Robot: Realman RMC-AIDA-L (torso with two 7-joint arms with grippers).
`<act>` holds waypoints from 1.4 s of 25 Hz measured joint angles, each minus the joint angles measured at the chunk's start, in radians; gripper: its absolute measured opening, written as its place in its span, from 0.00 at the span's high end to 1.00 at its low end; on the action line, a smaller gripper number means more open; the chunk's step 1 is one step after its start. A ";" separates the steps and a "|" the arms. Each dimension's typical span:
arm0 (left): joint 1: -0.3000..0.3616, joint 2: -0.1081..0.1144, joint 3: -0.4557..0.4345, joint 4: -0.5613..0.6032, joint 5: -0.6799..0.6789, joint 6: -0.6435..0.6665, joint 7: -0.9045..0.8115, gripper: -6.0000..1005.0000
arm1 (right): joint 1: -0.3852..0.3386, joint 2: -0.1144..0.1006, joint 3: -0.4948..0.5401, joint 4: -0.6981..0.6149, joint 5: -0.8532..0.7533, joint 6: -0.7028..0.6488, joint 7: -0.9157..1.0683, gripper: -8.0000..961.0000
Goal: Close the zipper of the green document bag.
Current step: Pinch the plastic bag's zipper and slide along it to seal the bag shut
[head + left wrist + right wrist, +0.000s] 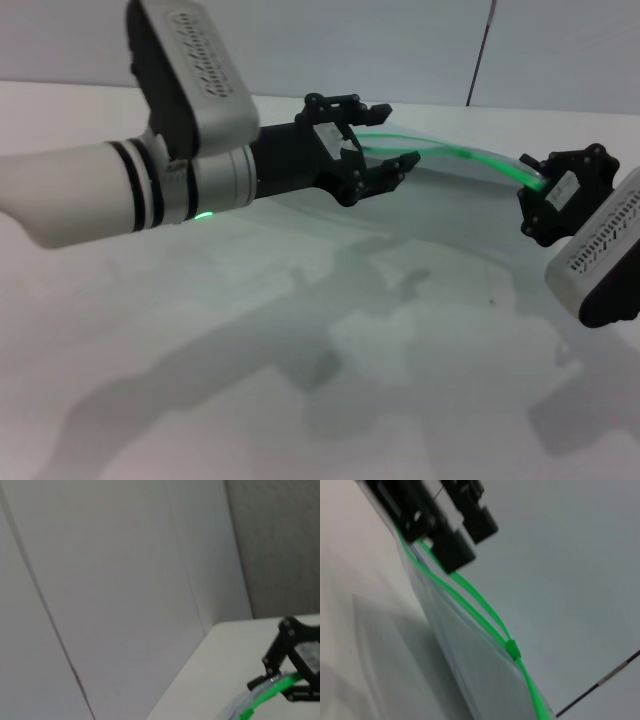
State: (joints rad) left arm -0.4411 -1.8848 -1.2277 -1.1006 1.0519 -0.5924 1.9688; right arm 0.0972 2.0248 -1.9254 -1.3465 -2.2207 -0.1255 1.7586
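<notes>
While the green document bag (470, 160) hangs above the desk (300, 380) near its far edge, the left gripper (372, 150) is open at one end of the zipper (450, 150) and the right gripper (545, 190) is clamped on the other. The pouch is translucent pale plastic. The green strips are split apart between the left gripper and the slider (513, 649), joined beyond it.

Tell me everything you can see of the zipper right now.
The zipper is a thin bright green plastic strip along the green document bag's top edge, held up off the table by the right gripper. Its two tracks are parted toward the left gripper and joined beyond the small green slider.
</notes>
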 joint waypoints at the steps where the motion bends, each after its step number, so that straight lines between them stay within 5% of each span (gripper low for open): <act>1: -0.006 -0.004 -0.011 -0.002 0.043 -0.005 -0.011 0.44 | 0.001 0.000 -0.001 -0.004 0.010 -0.004 0.000 0.94; 8: -0.026 -0.029 -0.086 0.007 0.205 -0.075 -0.022 0.44 | 0.010 0.001 0.004 -0.045 0.042 -0.067 0.003 0.94; 19: -0.032 -0.088 -0.247 0.098 0.223 -0.259 0.132 0.44 | 0.004 0.001 0.018 -0.093 0.044 -0.143 0.021 0.94; 35: -0.037 -0.116 -0.252 0.121 0.249 -0.200 0.113 0.51 | -0.001 0.002 0.029 -0.098 0.044 -0.157 0.037 0.94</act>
State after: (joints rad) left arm -0.4786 -2.0006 -1.4797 -0.9798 1.3008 -0.7920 2.0821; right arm 0.0966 2.0264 -1.8964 -1.4450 -2.1766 -0.2823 1.7958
